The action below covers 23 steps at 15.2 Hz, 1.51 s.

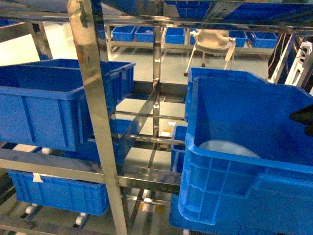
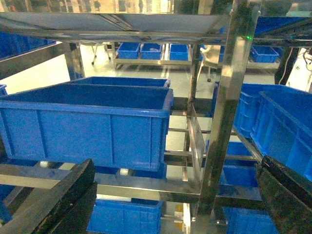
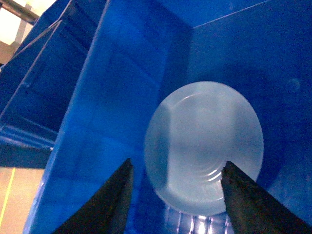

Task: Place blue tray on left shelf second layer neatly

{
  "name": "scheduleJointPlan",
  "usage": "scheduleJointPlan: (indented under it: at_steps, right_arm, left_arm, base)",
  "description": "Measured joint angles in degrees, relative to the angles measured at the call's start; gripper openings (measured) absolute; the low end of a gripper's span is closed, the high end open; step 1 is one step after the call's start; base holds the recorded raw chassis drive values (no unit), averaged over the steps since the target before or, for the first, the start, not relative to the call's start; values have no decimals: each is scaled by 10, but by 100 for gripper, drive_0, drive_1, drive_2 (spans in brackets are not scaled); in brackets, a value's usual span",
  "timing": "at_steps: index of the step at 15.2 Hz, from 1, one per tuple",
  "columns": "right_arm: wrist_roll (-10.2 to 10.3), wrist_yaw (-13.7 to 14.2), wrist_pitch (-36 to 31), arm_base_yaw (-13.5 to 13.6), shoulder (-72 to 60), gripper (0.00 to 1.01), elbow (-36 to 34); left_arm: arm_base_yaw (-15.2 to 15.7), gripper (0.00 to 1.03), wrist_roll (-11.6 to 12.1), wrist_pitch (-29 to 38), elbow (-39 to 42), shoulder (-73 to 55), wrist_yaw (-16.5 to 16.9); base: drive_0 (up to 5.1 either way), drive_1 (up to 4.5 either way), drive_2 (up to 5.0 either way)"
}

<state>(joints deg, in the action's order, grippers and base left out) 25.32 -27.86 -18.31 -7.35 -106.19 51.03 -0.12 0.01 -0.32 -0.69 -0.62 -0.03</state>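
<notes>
Head view. The blue tray (image 1: pixel 226 147) lies flat on the floor of a deep blue crate (image 1: pixel 244 196) at lower right; only a pale arc of it shows above the crate's near wall. A dark shape at the right edge, above the crate, is probably the right gripper (image 1: pixel 304 117); its jaws cannot be read here. The left shelf (image 1: pixel 93 98) fills the left half, its shiny upright running from top to bottom, with another crate (image 1: pixel 49 110) standing on one of its levels.

Left wrist view. The left gripper (image 2: pixel 165 204) faces the shelf with its two dark fingers wide apart at the bottom corners and nothing between them. The tray is not in sight. Open rails show to the right of the crate on the shelf.

Right wrist view. The right gripper (image 3: pixel 175 195) looks straight down into the crate, jaws spread wide and holding nothing. The tray (image 3: pixel 204 146) lies directly below and slightly ahead, its near rim falling between the two fingers. Being round, it has no long axis. The crate wall stands close on the tray's left, leaving little room on that side. The right arm is clearly the nearer one; the next move is judged to be a descent onto the near rim.
</notes>
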Motion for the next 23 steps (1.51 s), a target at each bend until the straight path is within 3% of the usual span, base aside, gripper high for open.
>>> scheduleJointPlan:
  at_steps: [2, 3, 4, 5, 6, 7, 8, 9, 11, 14, 16, 17, 18, 20, 23]
  right_arm:
    - [8, -5, 3, 31, 117, 74, -89]
    - [8, 10, 26, 62, 199, 87, -141]
    - [2, 53, 64, 104, 293, 99, -195]
    - [-17, 117, 116, 158, 402, 98, -242]
    - [-33, 145, 133, 194, 488, 98, -265]
    - [-75, 227, 0, 210, 513, 92, -289]
    - [-132, 319, -112, 209, 526, 81, -330]
    - [-191, 381, -183, 193, 541, 66, -392]
    - [-234, 374, -195, 165, 594, 41, -421]
    - [-247, 347, -163, 140, 650, 1, -453]
    - [-250, 334, -142, 126, 690, 2, -464]
    - [-250, 289, -124, 91, 713, 2, -473]
    - [-250, 285, -108, 70, 733, 2, -479]
    - [-250, 280, -110, 71, 767, 2, -495]
    - [-250, 280, -54, 71, 827, 2, -502]
  left_arm:
    - [0, 98, 0, 0, 0, 0, 0]
    - [0, 98, 0, 0, 0, 0, 0]
    - [0, 98, 0, 0, 0, 0, 0]
    - [0, 98, 0, 0, 0, 0, 0]
    - [0, 98, 0, 0, 0, 0, 0]
    - [0, 98, 0, 1, 0, 0, 0]
    - [0, 98, 0, 1, 0, 0, 0]
    - [0, 98, 0, 0, 0, 0, -1]
    - [0, 98, 0, 0, 0, 0, 0]
    - [0, 98, 0, 0, 0, 0, 0]
    - [0, 98, 0, 0, 0, 0, 0]
    - [0, 98, 0, 0, 0, 0, 0]
    - [0, 98, 0, 0, 0, 0, -1]
    - [0, 98, 0, 0, 0, 0, 0]
    - [0, 98, 0, 0, 0, 0, 0]
  base:
    - [0, 0, 0]
    - [0, 0, 0]
    - [0, 0, 0]
    - [0, 0, 0]
    - [0, 0, 0]
    - [0, 0, 0]
    - [0, 0, 0]
    - [0, 0, 0]
    - [0, 0, 0]
    - [0, 0, 0]
    - [0, 0, 0]
    - [0, 0, 0]
    - [0, 0, 0]
    - [0, 0, 0]
    - [0, 0, 0]
